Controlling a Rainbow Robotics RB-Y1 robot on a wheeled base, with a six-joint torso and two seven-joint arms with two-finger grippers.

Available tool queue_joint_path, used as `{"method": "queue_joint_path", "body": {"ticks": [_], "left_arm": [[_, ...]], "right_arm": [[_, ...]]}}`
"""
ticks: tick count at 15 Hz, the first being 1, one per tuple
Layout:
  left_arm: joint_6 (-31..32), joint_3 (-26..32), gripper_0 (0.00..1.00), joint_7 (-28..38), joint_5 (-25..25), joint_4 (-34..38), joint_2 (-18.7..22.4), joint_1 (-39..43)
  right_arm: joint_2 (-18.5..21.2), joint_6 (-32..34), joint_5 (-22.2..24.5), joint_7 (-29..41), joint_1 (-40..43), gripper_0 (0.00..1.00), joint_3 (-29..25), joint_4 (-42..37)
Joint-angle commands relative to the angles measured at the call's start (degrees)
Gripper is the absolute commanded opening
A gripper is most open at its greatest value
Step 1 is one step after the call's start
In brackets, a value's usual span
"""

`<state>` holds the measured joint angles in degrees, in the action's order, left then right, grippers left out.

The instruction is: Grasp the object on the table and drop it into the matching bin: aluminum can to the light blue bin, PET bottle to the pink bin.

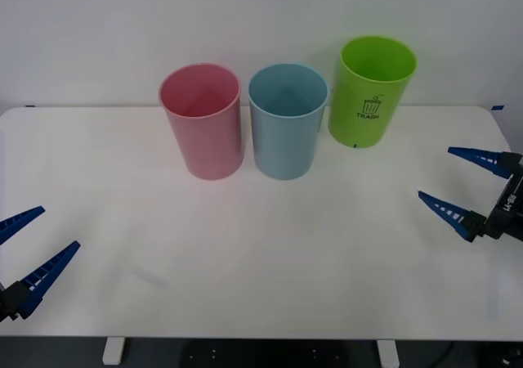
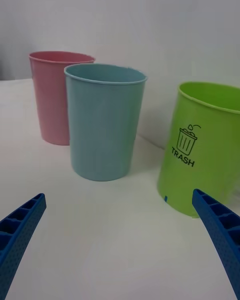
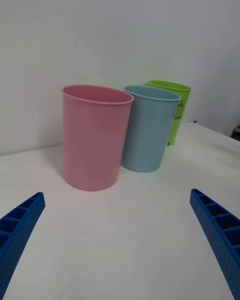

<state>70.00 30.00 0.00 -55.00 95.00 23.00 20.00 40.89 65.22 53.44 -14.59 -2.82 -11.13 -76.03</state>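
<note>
White table [image 1: 261, 245] w/ light blue bin [image 1: 286, 131] mid-back, pink bin [image 1: 203, 121] just left of it. Left gripper [image 1: 24, 249] & right gripper [image 1: 462, 184] both spread wide, nothing held. Can't spot any can tbh; prob light, slick, grab mid-body.

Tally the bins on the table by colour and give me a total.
Pink bin: 1
Light blue bin: 1
Lime green bin marked TRASH: 1
Total: 3 bins, all upright on the white table.
</note>
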Motion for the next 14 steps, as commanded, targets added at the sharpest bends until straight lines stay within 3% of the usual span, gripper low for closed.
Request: {"method": "queue_joint_path", "body": {"ticks": [1, 9, 14], "left_arm": [[0.0, 0.0, 1.0, 0.0, 0.0, 0.0, 0.0, 0.0], [0.0, 0.0, 1.0, 0.0, 0.0, 0.0, 0.0, 0.0], [0.0, 0.0, 1.0, 0.0, 0.0, 0.0, 0.0, 0.0]], "right_arm": [[0.1, 5.3, -0.1, 0.3, 1.3, 1.0, -1.4, 0.0], [-0.5, 3.8, -1.9, 1.6, 11.3, 1.0, -2.1, -9.8], [-0.7, 3.6, -1.8, 1.7, 11.6, 1.0, -2.1, -10.2]]}}
